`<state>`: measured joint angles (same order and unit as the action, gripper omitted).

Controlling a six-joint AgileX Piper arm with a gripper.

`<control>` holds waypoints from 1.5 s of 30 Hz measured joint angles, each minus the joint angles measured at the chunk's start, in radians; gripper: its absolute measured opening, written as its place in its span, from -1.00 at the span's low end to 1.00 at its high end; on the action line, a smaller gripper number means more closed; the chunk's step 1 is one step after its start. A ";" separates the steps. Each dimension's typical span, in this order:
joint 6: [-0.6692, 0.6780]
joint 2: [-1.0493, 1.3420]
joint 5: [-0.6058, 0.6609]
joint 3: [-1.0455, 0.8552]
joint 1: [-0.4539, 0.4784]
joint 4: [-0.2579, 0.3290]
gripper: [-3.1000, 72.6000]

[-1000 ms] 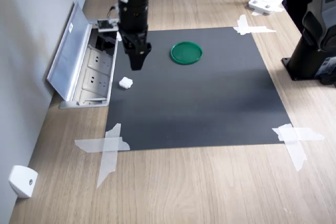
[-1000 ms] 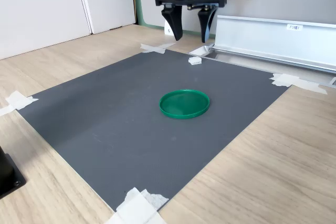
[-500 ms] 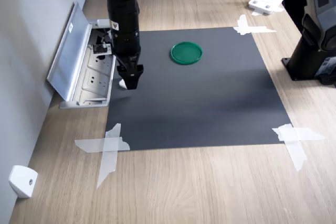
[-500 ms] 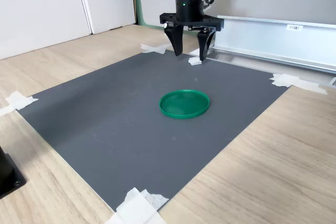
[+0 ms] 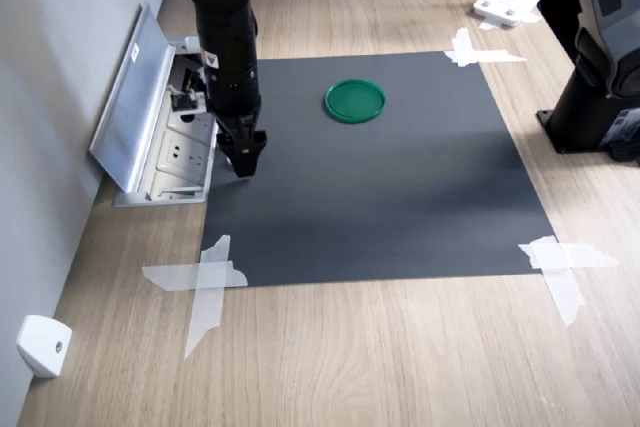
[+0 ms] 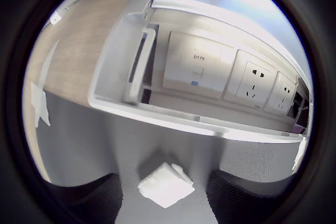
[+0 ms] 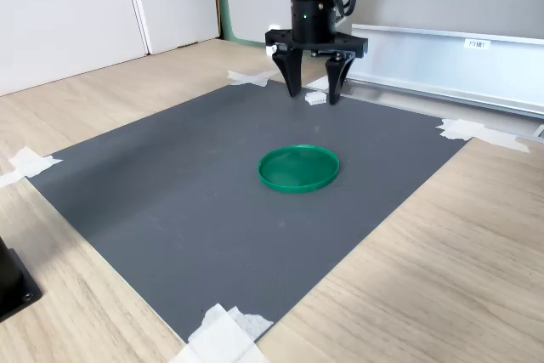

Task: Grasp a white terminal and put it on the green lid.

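Your gripper (image 7: 314,96) spread astride terminal (image 6: 166,184); wrist view shows gap, first exterior view hides terminal; lid (image 7: 298,167) apart

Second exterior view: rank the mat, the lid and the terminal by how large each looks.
1. Mat, by far the largest.
2. Lid.
3. Terminal, a tiny block between the open pincer's tips. It lies farther from the camera, but the gap is too wide for that to change the order.

A light wooden tabletop (image 5: 400,347) is seen under a dark grey mat (image 5: 380,197) — taped at its corners. A grey wall (image 5: 50,67) stands at nine o'clock; white cabinet panels (image 7: 76,14) are visible.
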<state>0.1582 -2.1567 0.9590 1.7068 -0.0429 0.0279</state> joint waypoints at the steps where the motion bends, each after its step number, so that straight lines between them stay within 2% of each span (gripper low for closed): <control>1: 0.000 0.000 -0.001 0.000 0.000 -0.004 0.91; 4: 0.011 0.000 -0.001 0.000 0.000 -0.008 0.88; 7: 0.022 0.000 -0.002 0.000 0.000 -0.010 0.75; 10: 0.028 -0.002 -0.002 0.000 0.000 -0.014 0.49; 13: 0.030 -0.002 -0.003 0.000 0.000 -0.014 0.11; 14: 0.030 -0.002 -0.005 0.000 0.000 -0.014 0.04; 21: 0.033 -0.002 0.001 0.000 0.000 -0.014 0.05; 28: 0.098 0.071 0.076 -0.017 0.000 0.004 0.05; 36: 0.132 0.281 0.077 -0.223 0.008 -0.028 0.05; 40: 0.153 0.384 0.048 -0.375 0.059 -0.053 0.05; 45: 0.194 0.490 0.001 -0.546 0.187 -0.111 0.05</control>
<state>0.3523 -1.6668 0.9600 1.1604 0.1441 -0.0827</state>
